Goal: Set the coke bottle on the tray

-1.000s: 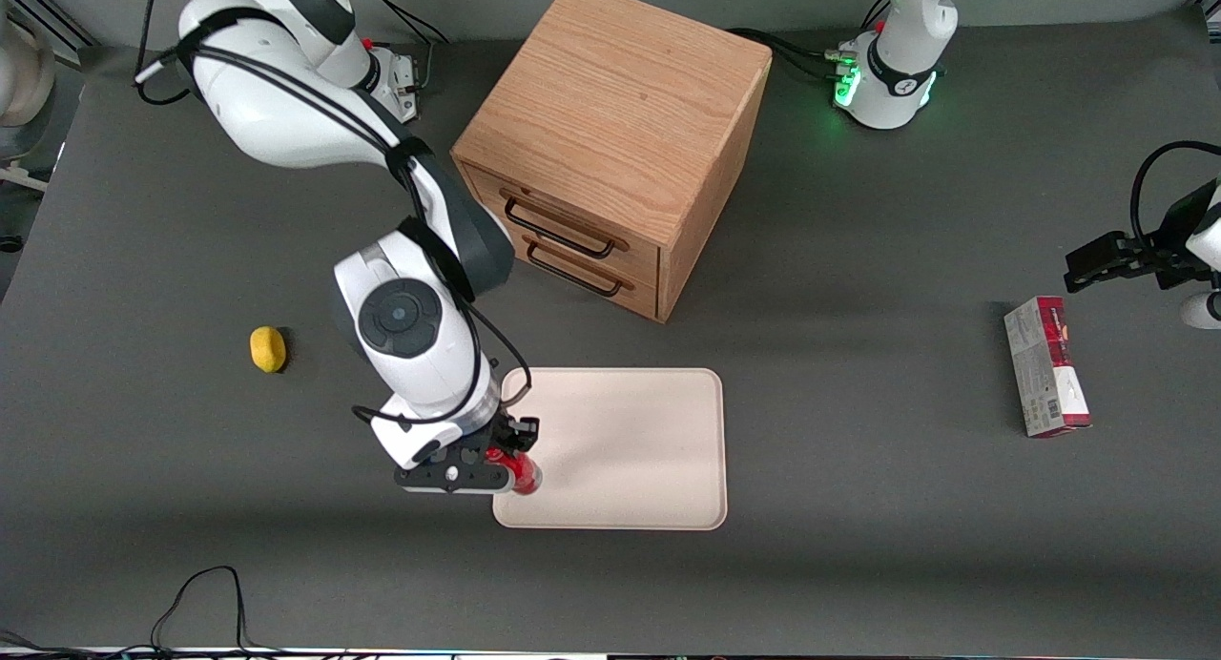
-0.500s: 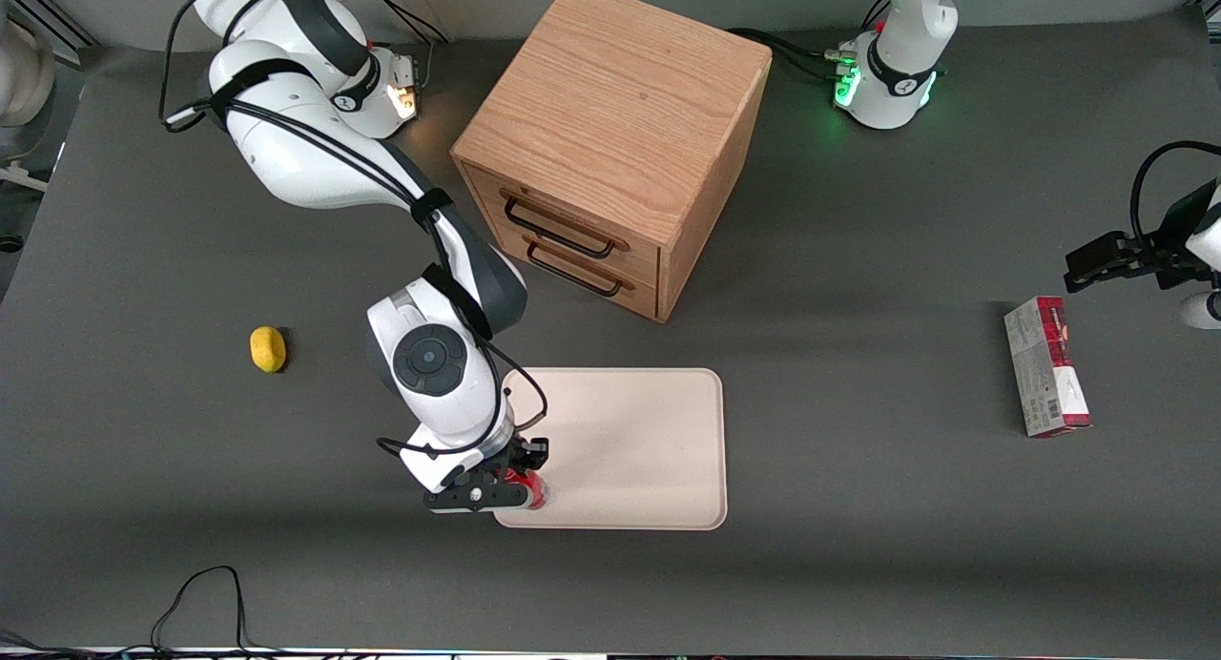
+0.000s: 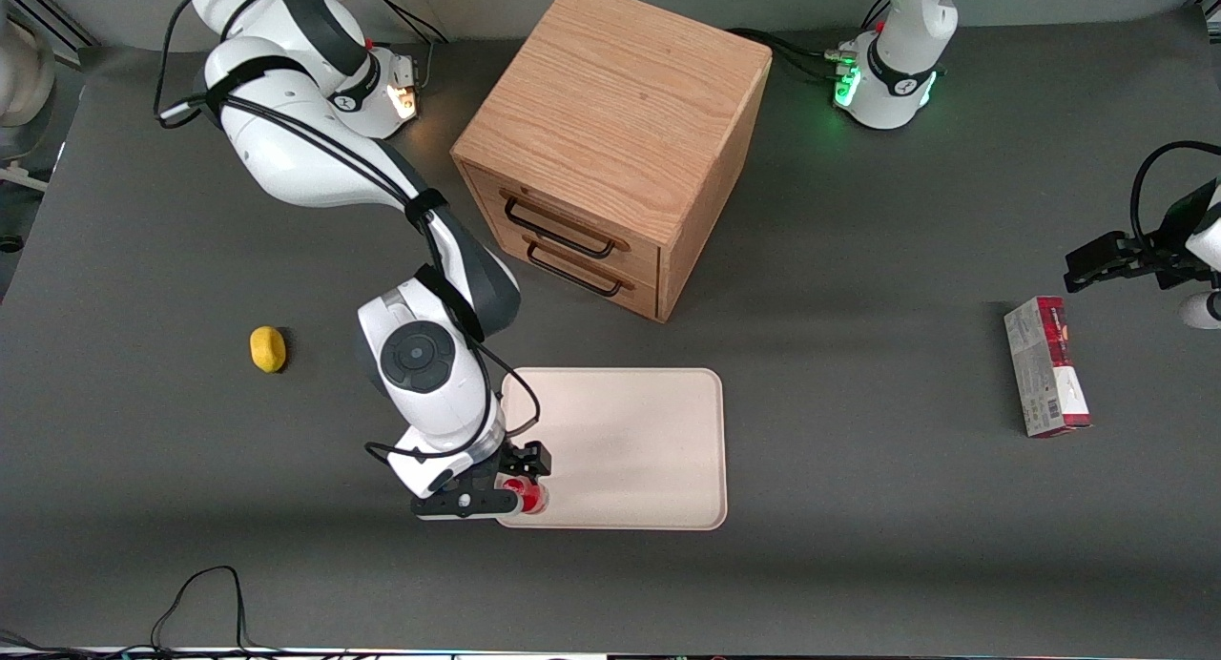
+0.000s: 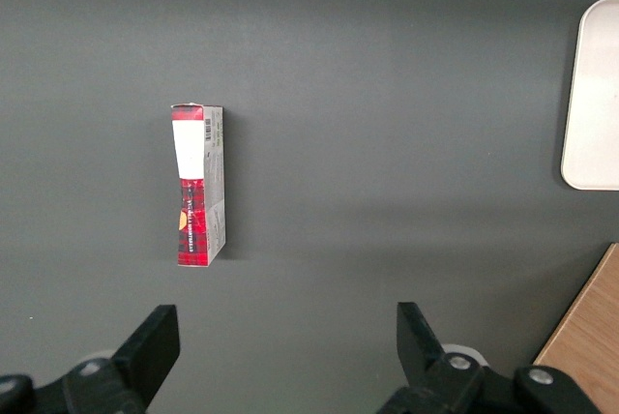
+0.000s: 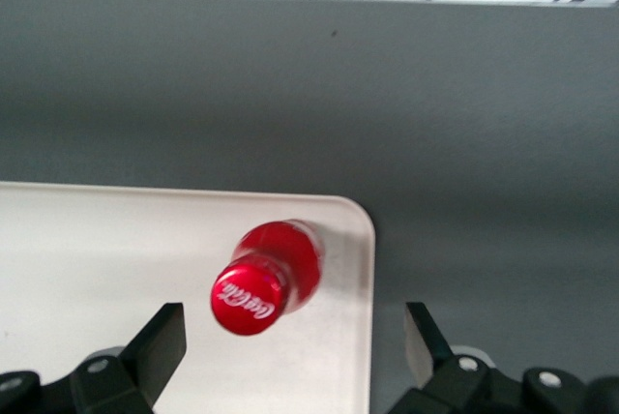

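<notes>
The coke bottle (image 3: 527, 495) stands upright on the cream tray (image 3: 630, 441), in the tray corner nearest the front camera at the working arm's end. In the right wrist view its red cap with white lettering (image 5: 250, 296) points at the camera, close to the tray's (image 5: 116, 259) rounded corner. My right gripper (image 3: 515, 484) hovers just above the bottle. It is open: its fingers (image 5: 160, 341) stand wide apart on either side of the bottle and do not touch it. The gripper's midpoint (image 5: 290, 341) lies over the tray beside the cap.
A wooden two-drawer cabinet (image 3: 610, 145) stands farther from the front camera than the tray. A yellow lemon (image 3: 268, 348) lies toward the working arm's end. A red-and-grey carton (image 3: 1046, 379) lies toward the parked arm's end, also in the left wrist view (image 4: 198, 185).
The gripper carried the bottle onto the tray's near corner, then opened and let it go. The bottle now stands free and the gripper is still close to its cap.
</notes>
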Robot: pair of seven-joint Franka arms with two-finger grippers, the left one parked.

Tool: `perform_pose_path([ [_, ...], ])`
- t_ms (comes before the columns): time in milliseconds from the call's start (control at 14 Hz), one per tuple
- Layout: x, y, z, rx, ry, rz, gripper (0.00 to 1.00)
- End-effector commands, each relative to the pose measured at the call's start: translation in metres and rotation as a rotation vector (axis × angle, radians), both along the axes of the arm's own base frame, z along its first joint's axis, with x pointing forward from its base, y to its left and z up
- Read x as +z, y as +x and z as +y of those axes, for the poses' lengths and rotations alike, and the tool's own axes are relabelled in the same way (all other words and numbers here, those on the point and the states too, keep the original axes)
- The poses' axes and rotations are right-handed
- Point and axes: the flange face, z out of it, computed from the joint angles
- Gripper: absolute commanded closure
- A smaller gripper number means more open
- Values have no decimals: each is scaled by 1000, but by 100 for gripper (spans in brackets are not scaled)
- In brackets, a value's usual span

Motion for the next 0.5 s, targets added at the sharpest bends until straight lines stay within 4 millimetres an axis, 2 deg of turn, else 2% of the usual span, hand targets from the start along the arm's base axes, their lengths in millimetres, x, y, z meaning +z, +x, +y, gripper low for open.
perform_pose_path([
  [0,51,-19,-26,11,-64,20,0],
  [71,72,-19,-58,-11,-22,48,0],
  [143,97,-21,-101,-29,31,74,0],
  [286,135,-42,-156,11,40,133,0],
  [429,169,-70,-208,45,8,200,0],
])
